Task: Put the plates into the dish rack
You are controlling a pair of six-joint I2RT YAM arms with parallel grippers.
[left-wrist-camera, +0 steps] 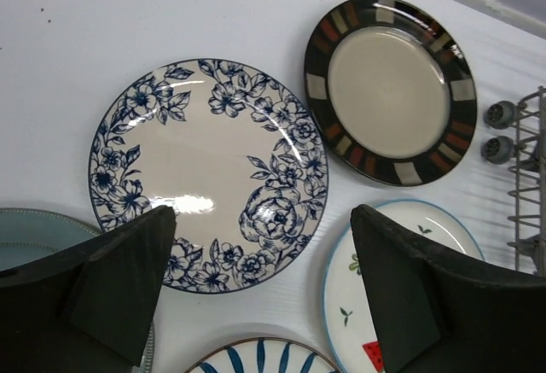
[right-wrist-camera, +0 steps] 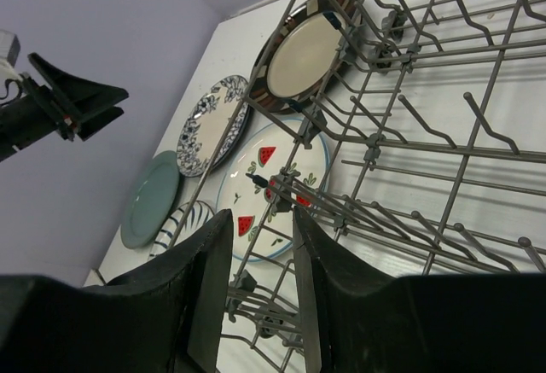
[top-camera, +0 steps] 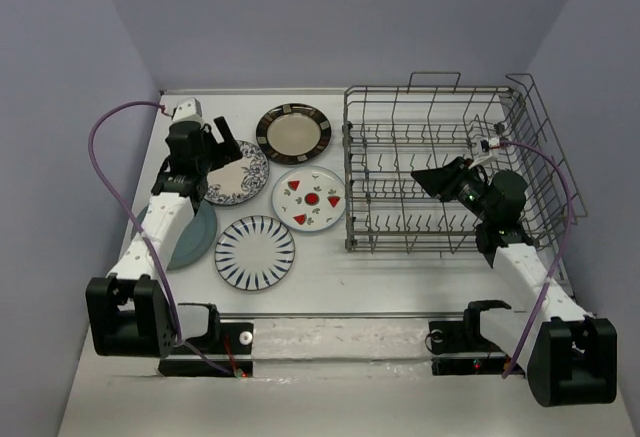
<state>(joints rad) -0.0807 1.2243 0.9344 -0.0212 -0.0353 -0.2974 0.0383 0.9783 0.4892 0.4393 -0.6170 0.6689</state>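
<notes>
Your left gripper [left-wrist-camera: 263, 219] stands at its widest. Both fingers [left-wrist-camera: 119, 288] are clear of everything, and it hovers over the floral plate [left-wrist-camera: 205, 168], touching nothing. Your right gripper [right-wrist-camera: 256, 228] shows only a narrow gap and holds no plate. A rack wire is visible through that gap, and I can't tell whether the pads touch it. This gripper hangs over the middle of the rack [top-camera: 347, 167].

The floral plate lies flat on the table [top-camera: 400, 277]. The brown plate [left-wrist-camera: 390, 87] is just beside it on the far right. The red plate [top-camera: 310, 198] is near it on the rack side, and the striped plate [top-camera: 255, 252] lies nearer you. The teal plate [top-camera: 195, 237] is partly hidden under your left arm. All five lie flat to the left of the rack, and the brown and red ones are closest to its wall.

By my reading you're at the very start. No plate sits between the tines and none is lifted, so all five are left to load. The floral plate looks like your first pick. It lies flat, so you'll likely need to catch its rim. Each plate then has to be stood upright between the tines.
</notes>
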